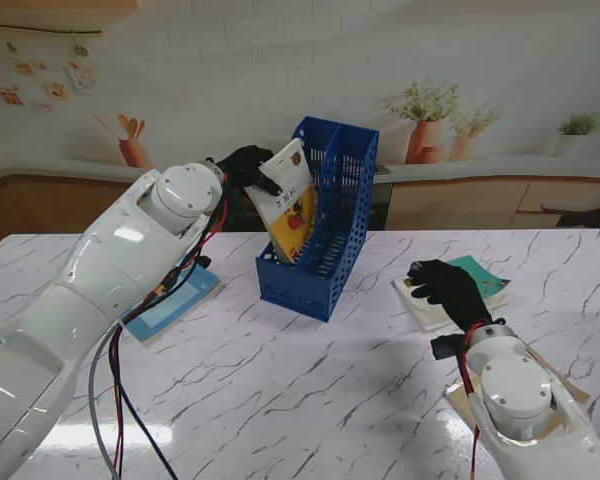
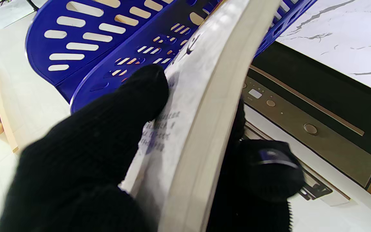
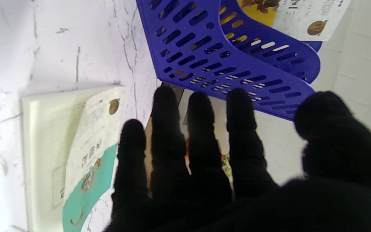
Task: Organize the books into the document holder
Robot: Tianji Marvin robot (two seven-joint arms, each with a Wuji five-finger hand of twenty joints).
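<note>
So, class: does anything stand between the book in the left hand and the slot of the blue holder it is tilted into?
Nothing visible does. The left hand holds the yellow book with its lower end already inside the blue document holder, whose compartments look otherwise unoccupied.

Both arms were glossy white shells with round domed joint caps. The left hand (image 1: 244, 166) and right hand (image 1: 448, 290) wore black knitted gloves. Red and black cables ran along the left arm at lower left, and a red wire showed beside the right wrist.
</note>
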